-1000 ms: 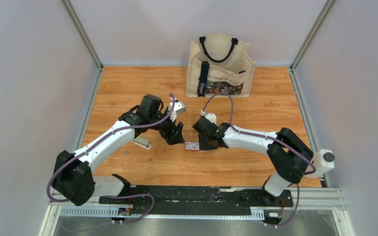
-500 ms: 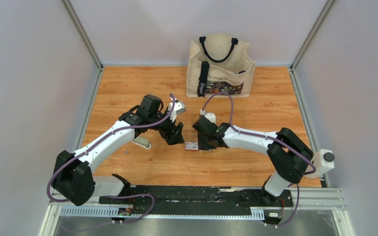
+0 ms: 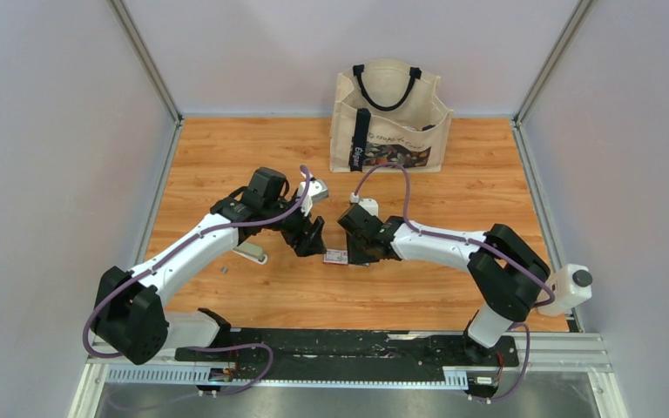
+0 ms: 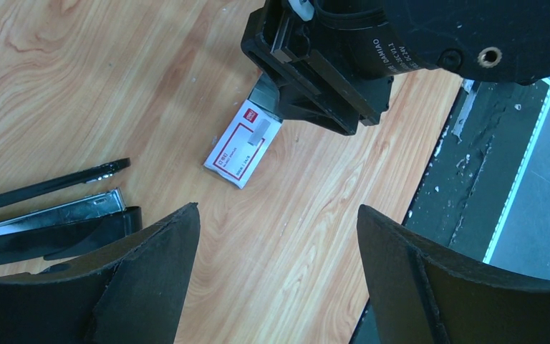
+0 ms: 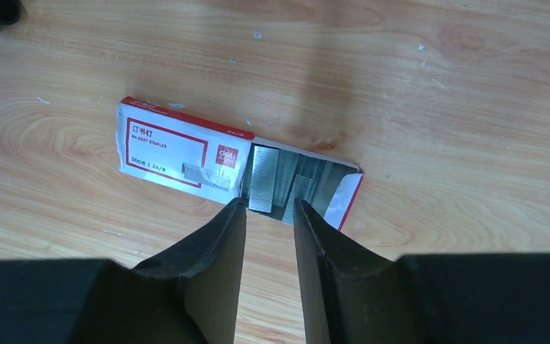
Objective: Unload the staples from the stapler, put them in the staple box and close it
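Note:
A black stapler (image 4: 50, 215) lies open at the lower left of the left wrist view, its silver magazine bare. My left gripper (image 3: 310, 237) (image 4: 276, 215) is open and empty above the table beside it. A white-and-red staple box (image 3: 337, 257) (image 4: 242, 147) (image 5: 179, 147) lies between the grippers, its end open with grey staple strips (image 5: 261, 179) inside. My right gripper (image 3: 357, 251) (image 5: 268, 203) has its jaws narrowly apart, tips at the box's open end, holding nothing. The staples (image 3: 224, 271), a tiny grey strip, lie on the table near the left arm.
A beige stapler (image 3: 251, 252) lies under the left forearm. A canvas tote bag (image 3: 389, 117) stands at the back wall. Grey walls close in both sides. The black mounting rail (image 3: 348, 344) runs along the near edge.
My right gripper has edged slightly left towards the staple box, and the box has shifted a little left. The left arm has not moved.

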Tool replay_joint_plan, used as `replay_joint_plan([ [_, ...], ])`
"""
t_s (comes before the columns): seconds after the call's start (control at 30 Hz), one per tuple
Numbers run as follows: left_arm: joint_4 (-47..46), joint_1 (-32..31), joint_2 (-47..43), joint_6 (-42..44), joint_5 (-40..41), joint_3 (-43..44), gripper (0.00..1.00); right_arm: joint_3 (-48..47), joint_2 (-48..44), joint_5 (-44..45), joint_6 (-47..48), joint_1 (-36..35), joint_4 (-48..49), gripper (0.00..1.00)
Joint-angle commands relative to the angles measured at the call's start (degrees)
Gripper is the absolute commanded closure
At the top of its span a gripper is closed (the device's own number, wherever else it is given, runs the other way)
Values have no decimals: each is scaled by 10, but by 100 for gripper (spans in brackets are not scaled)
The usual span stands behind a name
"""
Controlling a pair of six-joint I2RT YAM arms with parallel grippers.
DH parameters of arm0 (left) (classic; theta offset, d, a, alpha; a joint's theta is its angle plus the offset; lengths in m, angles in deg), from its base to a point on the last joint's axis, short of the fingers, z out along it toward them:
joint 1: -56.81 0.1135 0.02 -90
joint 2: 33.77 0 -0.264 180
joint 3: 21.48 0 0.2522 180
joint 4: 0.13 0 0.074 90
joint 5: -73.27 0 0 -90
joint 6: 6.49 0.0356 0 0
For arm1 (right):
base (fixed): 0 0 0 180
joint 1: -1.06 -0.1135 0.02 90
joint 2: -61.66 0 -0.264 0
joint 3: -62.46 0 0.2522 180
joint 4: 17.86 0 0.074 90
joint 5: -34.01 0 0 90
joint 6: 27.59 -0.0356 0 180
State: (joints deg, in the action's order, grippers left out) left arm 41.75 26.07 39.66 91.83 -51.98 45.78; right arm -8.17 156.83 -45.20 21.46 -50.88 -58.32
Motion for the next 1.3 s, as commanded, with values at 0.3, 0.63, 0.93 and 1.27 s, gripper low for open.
replay_joint_plan([
  [0.3,-4,-3,7,42,23,1,12,-42,12,-24,13,-13,18,64],
  [0.63,19,-3,61,132,70,28,19,9,-117,-18,19,54,0,67],
  [0.93,50,-12,173,180,97,75,36,177,-178,-167,0,153,133,77],
  [1.27,80,-61,218,170,182,94,41,212,-119,-270,-19,170,262,78],
])
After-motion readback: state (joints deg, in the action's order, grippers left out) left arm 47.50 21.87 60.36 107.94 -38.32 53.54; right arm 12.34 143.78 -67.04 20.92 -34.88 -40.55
